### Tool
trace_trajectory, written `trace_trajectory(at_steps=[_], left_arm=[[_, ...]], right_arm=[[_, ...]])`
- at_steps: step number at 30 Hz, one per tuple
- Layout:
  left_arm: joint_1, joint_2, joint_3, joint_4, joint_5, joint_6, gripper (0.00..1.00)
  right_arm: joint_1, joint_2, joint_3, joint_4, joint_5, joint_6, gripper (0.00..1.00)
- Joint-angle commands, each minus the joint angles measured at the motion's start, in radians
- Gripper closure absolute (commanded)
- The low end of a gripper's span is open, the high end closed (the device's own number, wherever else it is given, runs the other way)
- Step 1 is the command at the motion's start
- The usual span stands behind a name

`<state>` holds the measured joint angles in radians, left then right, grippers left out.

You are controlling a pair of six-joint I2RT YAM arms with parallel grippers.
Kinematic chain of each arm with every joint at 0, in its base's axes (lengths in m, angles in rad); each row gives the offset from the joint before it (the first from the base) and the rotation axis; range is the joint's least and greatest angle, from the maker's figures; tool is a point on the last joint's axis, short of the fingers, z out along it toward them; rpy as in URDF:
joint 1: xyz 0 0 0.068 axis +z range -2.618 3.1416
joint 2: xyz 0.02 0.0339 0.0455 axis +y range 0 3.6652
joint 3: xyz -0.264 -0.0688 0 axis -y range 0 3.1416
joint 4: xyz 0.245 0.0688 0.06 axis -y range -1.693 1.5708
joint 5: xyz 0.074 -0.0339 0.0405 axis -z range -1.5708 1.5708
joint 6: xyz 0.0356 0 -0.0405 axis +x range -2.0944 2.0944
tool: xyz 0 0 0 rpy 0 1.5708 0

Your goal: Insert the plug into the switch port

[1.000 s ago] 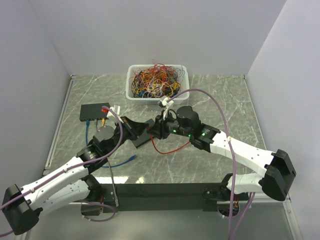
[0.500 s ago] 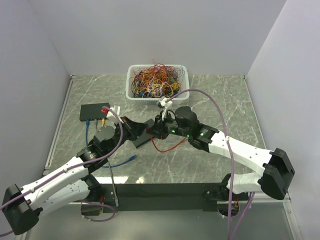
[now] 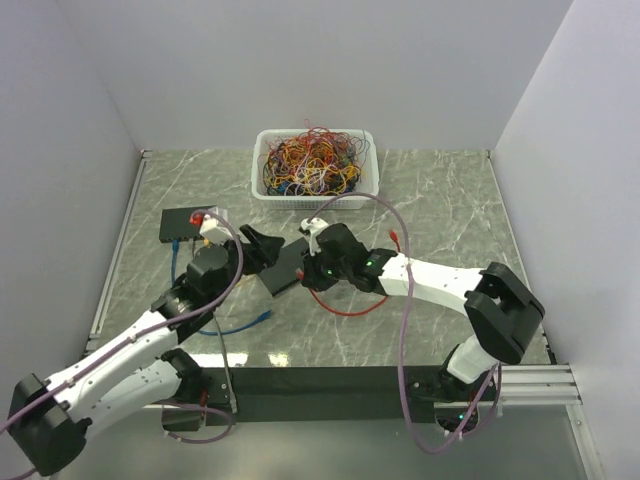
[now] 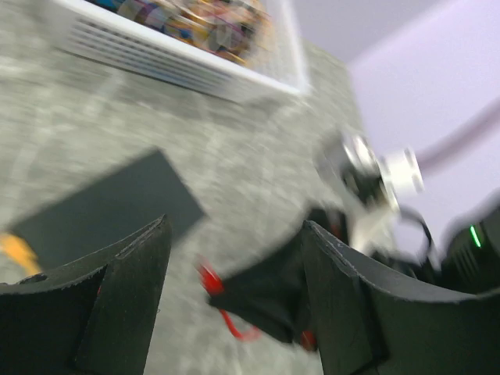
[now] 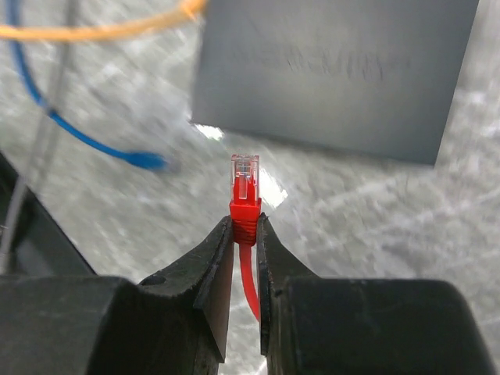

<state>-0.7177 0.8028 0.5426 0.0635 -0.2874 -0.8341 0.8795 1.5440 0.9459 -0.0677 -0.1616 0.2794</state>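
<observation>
My right gripper (image 5: 244, 223) is shut on the red boot of the plug (image 5: 244, 183). The plug's clear tip points past the fingertips at a dark flat box (image 5: 336, 70), a short gap away. Seen from above, that box (image 3: 285, 270) lies between the two grippers, with the right gripper (image 3: 308, 272) at its right edge. The red cable (image 3: 345, 305) loops behind it on the table. My left gripper (image 3: 262, 243) stands open and holds nothing (image 4: 234, 226). The black switch (image 3: 180, 222), with cables plugged in, sits at the back left. No port faces any camera.
A white basket (image 3: 315, 165) full of tangled cables stands at the back centre. A blue cable with a loose plug (image 3: 262, 316) lies near the left arm. An orange cable (image 5: 94, 31) runs up to the left end of the dark box. Walls close in the left, right and back.
The left gripper has opened and drawn back to the left, away from the right one. The right arm has swung leftward and lower, the red plug still in its fingers.
</observation>
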Motion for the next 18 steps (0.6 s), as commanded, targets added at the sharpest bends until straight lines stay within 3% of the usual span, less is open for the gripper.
trace_trajectory(at_steps=[1,3,13,18], left_arm=[[0.113,0.062,-0.027,0.044,0.101,0.044,0.28],[0.182,0.122,-0.032,0.108,0.164,0.062,0.31],[0.326,0.429,-0.023,0.408,0.395,0.115,0.36],[0.371,0.57,0.017,0.447,0.456,0.139,0.37]], right_arm=[[0.009,0.002,0.037,-0.02,0.02,0.012,1.0],[0.013,0.004,0.021,-0.009,0.016,0.017,1.0],[0.045,0.054,-0.012,0.014,0.013,0.026,1.0],[0.064,0.077,-0.025,0.023,0.017,0.033,1.0]])
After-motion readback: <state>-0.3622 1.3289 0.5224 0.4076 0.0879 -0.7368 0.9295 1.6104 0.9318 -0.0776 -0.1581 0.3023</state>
